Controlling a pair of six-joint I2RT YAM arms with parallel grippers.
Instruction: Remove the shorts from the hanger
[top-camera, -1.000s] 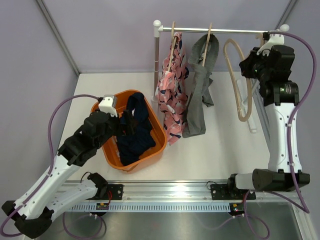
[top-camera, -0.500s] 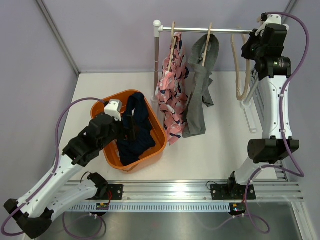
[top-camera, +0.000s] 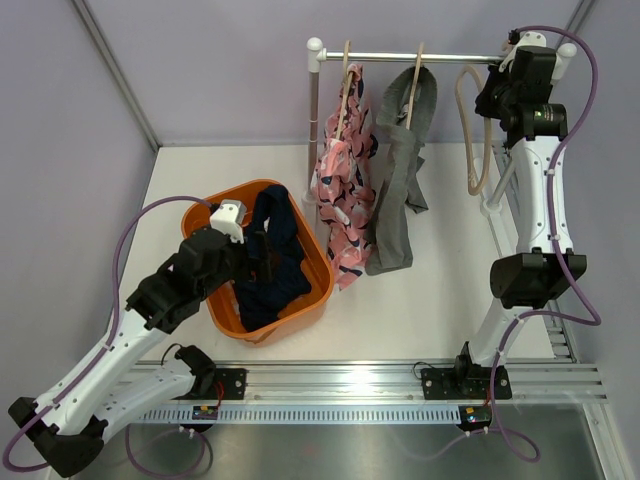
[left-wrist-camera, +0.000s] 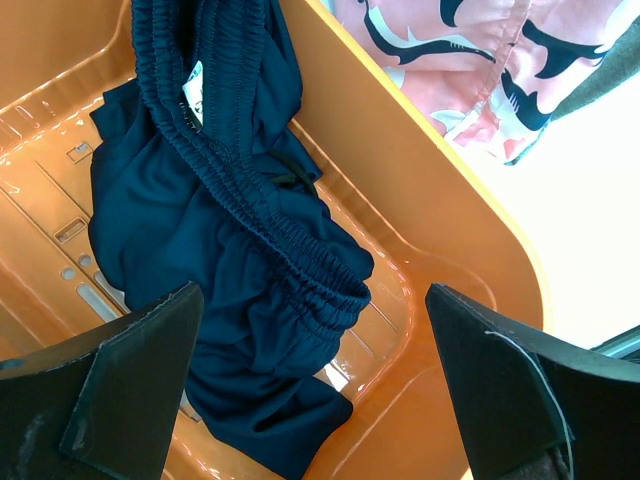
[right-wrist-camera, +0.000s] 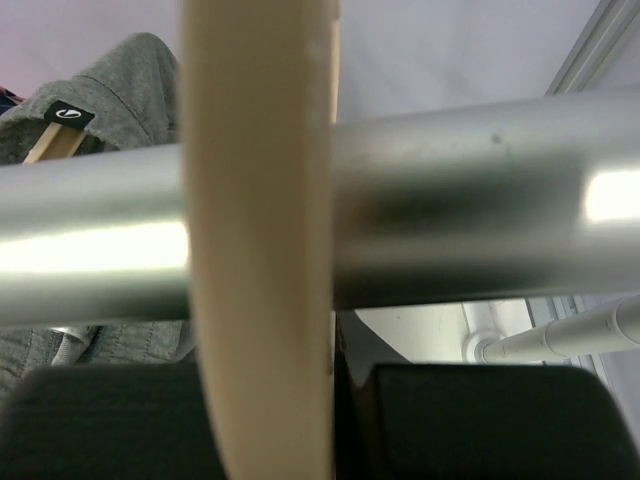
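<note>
The navy shorts (top-camera: 268, 268) lie crumpled in the orange basket (top-camera: 322, 272); they also show in the left wrist view (left-wrist-camera: 230, 230). My left gripper (top-camera: 256, 244) hangs open over them, its fingers wide apart and empty (left-wrist-camera: 312, 292). The pink patterned shorts (top-camera: 342, 200) and the grey shorts (top-camera: 396, 200) hang on wooden hangers from the metal rail (top-camera: 445, 59). My right gripper (top-camera: 497, 88) is at the rail's right end, shut on an empty beige hanger (top-camera: 476, 135). In the right wrist view the hanger (right-wrist-camera: 260, 250) crosses the rail (right-wrist-camera: 480, 210) between my fingers (right-wrist-camera: 290, 410).
The rack's white posts stand at the left (top-camera: 314, 120) and the right (top-camera: 500, 190) of the rail. The basket (left-wrist-camera: 450, 200) sits left of the hanging pink shorts (left-wrist-camera: 470, 60), almost touching them. Grey walls close in the table at the back and sides.
My right gripper has moved back to the rail with the empty hanger, which now hangs straighter by the rail. My left gripper shifted slightly over the basket.
</note>
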